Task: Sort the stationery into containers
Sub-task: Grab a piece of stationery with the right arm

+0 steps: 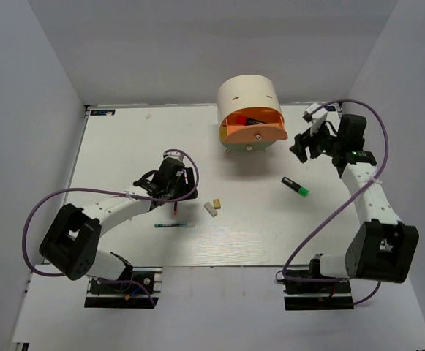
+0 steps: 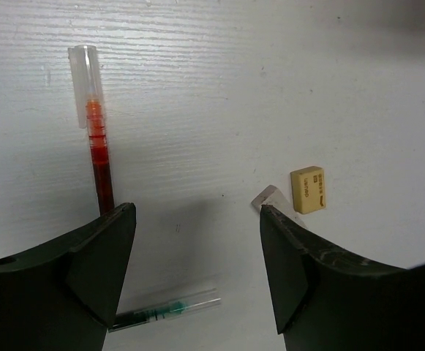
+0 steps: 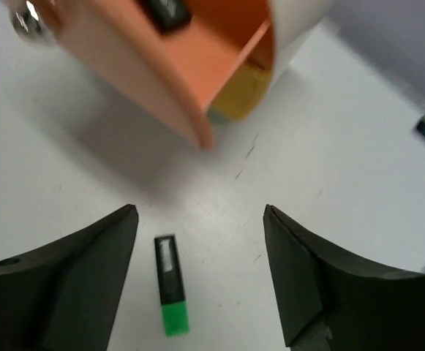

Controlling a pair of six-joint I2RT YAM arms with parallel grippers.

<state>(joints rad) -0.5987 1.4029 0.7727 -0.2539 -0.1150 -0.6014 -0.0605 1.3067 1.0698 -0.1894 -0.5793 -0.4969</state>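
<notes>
Hovering with jaws spread, left gripper (image 2: 197, 210) sat between red pen (image 2: 95, 139) and tan eraser (image 2: 308, 189). Right gripper (image 3: 201, 212), also spread and empty, hung above green-capped highlighter (image 3: 170, 285) lying beside open orange drawer (image 3: 161, 66). Pick step, probably; next move called for dropping down and pinching highlighter.

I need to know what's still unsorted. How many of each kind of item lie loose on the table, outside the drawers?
Highlighters: 1 (green-capped highlighter)
Pens: 2 (green pen, red pen)
Erasers: 2 (white eraser, tan eraser)
Total: 5
</notes>
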